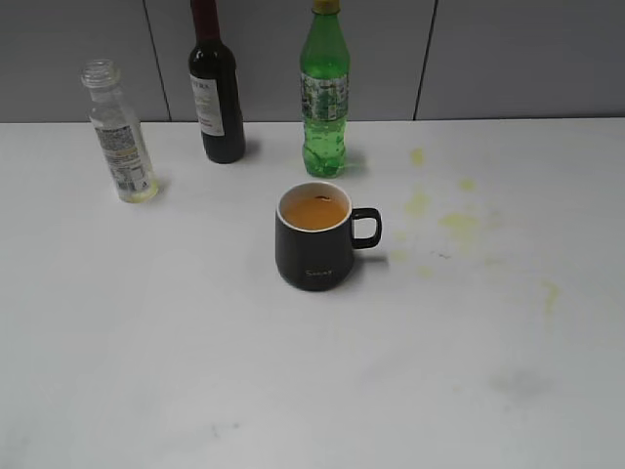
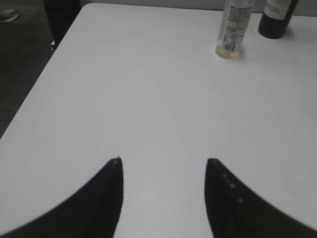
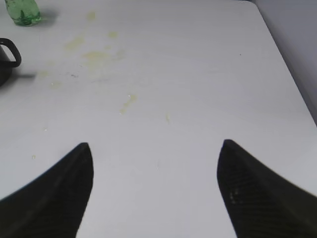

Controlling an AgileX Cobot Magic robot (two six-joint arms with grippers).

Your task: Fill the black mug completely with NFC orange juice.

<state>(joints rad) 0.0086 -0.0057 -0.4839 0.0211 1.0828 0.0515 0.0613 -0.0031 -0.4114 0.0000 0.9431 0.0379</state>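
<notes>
White table (image 1: 176, 371), exterior view: the black mug (image 1: 312, 256) stands upright near the centre, squat and matte, widening toward its base, cream-white inside, loop handle pointing right, pale script low on its wall; opaque orange liquid reaches close below the rim. Along the back edge stand three bottles, from left: the NFC orange juice bottle (image 1: 119, 133) (clear, capless, wide-necked, printed label, only a thin yellowish film at its bottom), a dark wine bottle (image 1: 216, 93), and a green plastic bottle (image 1: 324, 98) just behind the mug; all upright and well apart from the mug. Yellowish stains (image 1: 457, 221) mark the table to the right of the mug.

Left gripper (image 2: 163, 163), left wrist view: fingers spread wide, holding nothing, hovering above bare table with the juice bottle ahead to the right. Right gripper (image 3: 154, 147), right wrist view: fingers likewise wide apart and empty, above the stained area; the mug's handle shows at the left edge. Neither arm appears in the exterior view.
</notes>
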